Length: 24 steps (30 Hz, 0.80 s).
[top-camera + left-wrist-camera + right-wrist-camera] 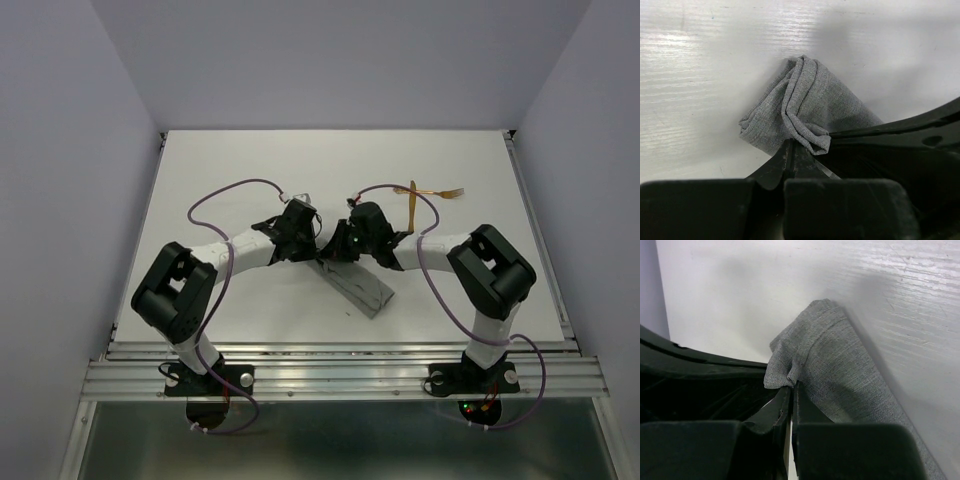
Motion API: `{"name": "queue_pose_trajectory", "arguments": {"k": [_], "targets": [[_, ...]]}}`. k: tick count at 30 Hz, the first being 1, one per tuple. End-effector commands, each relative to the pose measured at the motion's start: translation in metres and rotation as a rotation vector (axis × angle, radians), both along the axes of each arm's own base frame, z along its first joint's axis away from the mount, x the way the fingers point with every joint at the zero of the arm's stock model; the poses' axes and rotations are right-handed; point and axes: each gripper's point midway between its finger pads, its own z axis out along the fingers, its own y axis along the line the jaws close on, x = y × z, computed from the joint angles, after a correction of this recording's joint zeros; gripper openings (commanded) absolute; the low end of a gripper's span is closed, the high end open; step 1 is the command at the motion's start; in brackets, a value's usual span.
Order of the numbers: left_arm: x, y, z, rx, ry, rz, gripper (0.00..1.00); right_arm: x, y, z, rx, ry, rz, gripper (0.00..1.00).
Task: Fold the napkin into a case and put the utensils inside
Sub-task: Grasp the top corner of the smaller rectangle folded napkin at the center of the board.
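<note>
**Item 1.** Plain mid-grey soft cloth napkin (pixel 364 291). Already folded into a narrow oblong strip. It lies slantwise at the centre of the white flat counter (pixel 250 160), running from the middle toward the near right. Its far-left end is gathered in layered folds where both arms meet.

**Item 2.** Left fingers (pixel 777 167). Closed, pinching a corner of the napkin's layered end.

**Item 3.** Right fingers (pixel 805 412). Closed, pinching the neighbouring corner of the same end, just beside the left pair.

**Item 4.** Two thin golden-orange shiny utensils (pixel 413 206). They lie on the counter at the far right, well apart from the napkin. One is a fork (pixel 452 192) with its tines pointing right. Neither is touched by either arm.

**Progress.** The folding looks well advanced, since the cloth has already reached a pouch-like width. Judging by the double pinch at one end, the step in hand is a last fold or an opening of the mouth. Whether the case has a usable opening cannot be told. Both utensils are not yet loaded.
</note>
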Motion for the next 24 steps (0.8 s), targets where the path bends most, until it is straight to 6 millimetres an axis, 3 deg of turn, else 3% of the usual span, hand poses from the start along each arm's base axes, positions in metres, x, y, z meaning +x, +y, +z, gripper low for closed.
{"name": "queue_pose_trajectory", "arguments": {"k": [1, 16, 20, 24], "targets": [[0.014, -0.018, 0.034, -0.093, -0.079, -0.011, 0.0, 0.004, 0.003, -0.006, -0.032, -0.009, 0.018, 0.01], [0.01, -0.02, 0.041, -0.182, -0.067, -0.035, 0.0, 0.012, -0.015, -0.042, -0.216, 0.012, -0.004, 0.01], [0.013, -0.029, 0.049, -0.223, -0.092, -0.074, 0.0, 0.023, -0.016, -0.045, -0.282, -0.002, -0.031, 0.01], [0.009, -0.035, 0.047, -0.242, -0.072, -0.109, 0.0, 0.019, -0.02, -0.055, -0.342, 0.025, -0.035, 0.01]]}}
